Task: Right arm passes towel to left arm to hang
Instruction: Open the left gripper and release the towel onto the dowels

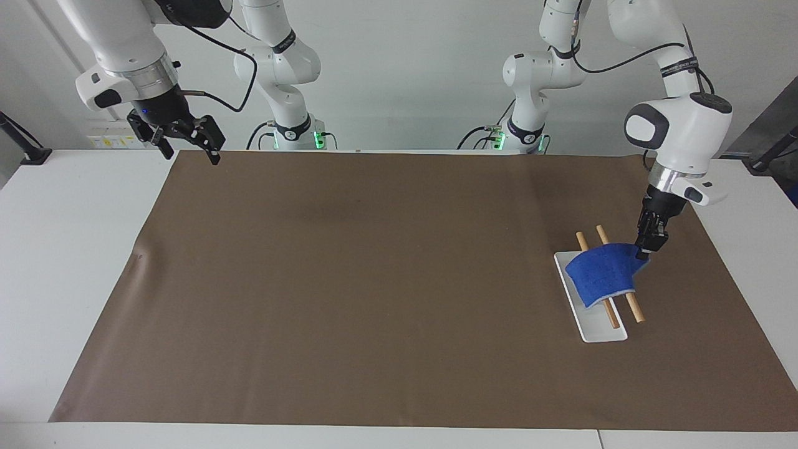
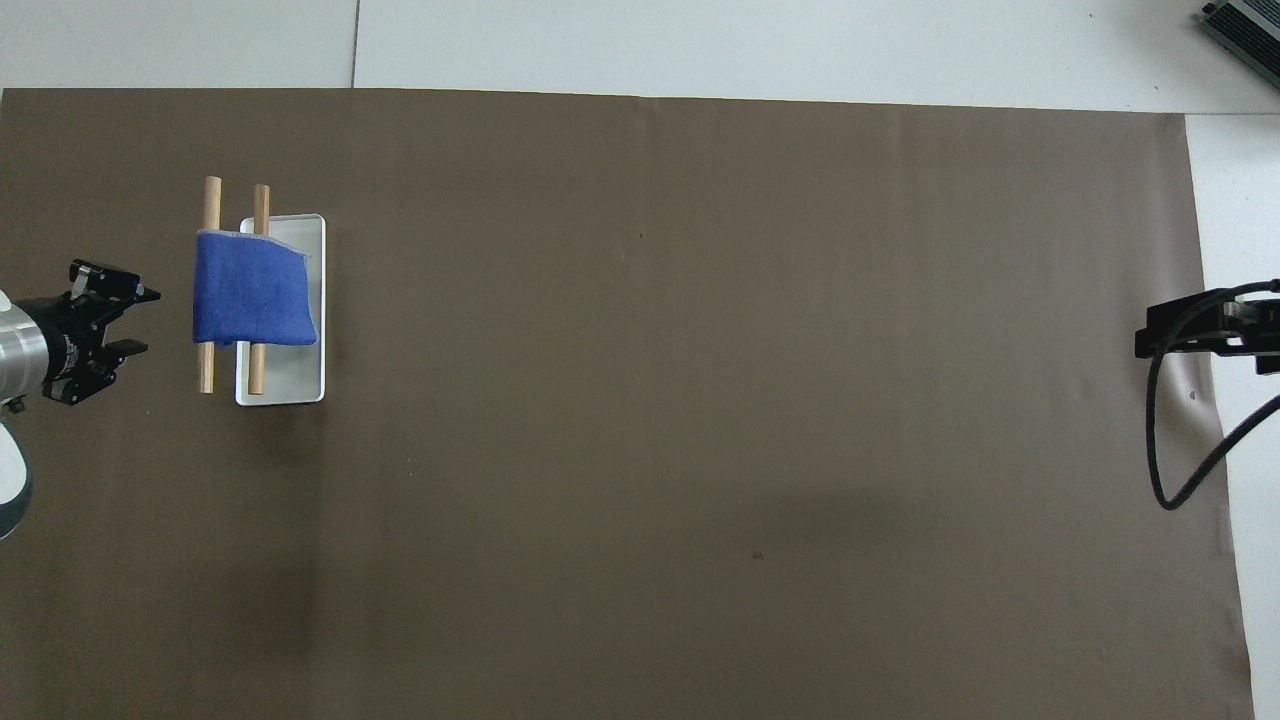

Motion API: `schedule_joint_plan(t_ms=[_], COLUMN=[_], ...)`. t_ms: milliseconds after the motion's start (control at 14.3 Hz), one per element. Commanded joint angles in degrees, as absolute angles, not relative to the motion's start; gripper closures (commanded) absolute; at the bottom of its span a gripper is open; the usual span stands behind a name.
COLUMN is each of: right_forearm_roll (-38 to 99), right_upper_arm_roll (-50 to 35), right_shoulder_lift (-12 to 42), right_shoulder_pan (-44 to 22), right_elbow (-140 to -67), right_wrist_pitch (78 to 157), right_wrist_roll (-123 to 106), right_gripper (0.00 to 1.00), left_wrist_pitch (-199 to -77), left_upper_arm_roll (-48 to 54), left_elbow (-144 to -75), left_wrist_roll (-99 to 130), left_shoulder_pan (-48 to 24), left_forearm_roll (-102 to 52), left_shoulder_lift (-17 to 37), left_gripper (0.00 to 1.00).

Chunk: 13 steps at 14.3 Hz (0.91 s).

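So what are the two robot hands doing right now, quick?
Left gripper: open, holding nothing, beside the towel draped over the rack.
Right gripper: open, holding nothing, waiting at its own end.

Only the towel-draped rack on the mat

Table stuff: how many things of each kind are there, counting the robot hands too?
Towel: 1, draped over the rods
Rack: 1
Wooden rods: 2, one and another
Grippers: 2, left gripper beside the towel, right gripper waiting at its end
Total: 6
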State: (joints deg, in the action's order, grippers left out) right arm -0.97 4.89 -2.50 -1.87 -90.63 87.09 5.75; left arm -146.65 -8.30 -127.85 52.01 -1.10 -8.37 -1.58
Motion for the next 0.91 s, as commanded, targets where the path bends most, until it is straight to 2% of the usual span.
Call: schedule_joint_plan(t_ms=[0, 419, 699, 838], right_forearm_roll=[-0.09, -0.09, -0.09, -0.09], right_upper_arm_roll=[5.27, 5.27, 5.27, 5.27], right_shoulder_lift=[-4.66, -4.92, -4.92, -4.92], right_shoulder_pan=[-2.2, -2.2, -2.2, -2.2], right_elbow=[-93.86, -94.04, -94.13, -94.13], right_wrist_pitch=[88.24, 88.07, 88.33, 88.33], right_wrist_roll=[7.03, 7.03, 7.03, 7.03], right_gripper=[0.0, 0.0, 0.0, 0.0], left_wrist_pitch=[-147.57, -143.99, -124.76, -116.41], left_upper_arm_roll=[-8.53, -8.53, -8.09, -7.21], left_elbow=[-129.03, -124.47, -110.34, -106.01], left_wrist_roll=[51.68, 42.64, 34.31, 27.54], left_shoulder_pan=[-1.49, -1.41, -1.67, -1.67], left_forearm_roll=[-7.38, -4.15, -0.26, 0.7], left_shoulder_lift=[-2.99, -1.41, 2.54, 3.43], left_gripper=[0.0, 0.03, 0.09, 0.13])
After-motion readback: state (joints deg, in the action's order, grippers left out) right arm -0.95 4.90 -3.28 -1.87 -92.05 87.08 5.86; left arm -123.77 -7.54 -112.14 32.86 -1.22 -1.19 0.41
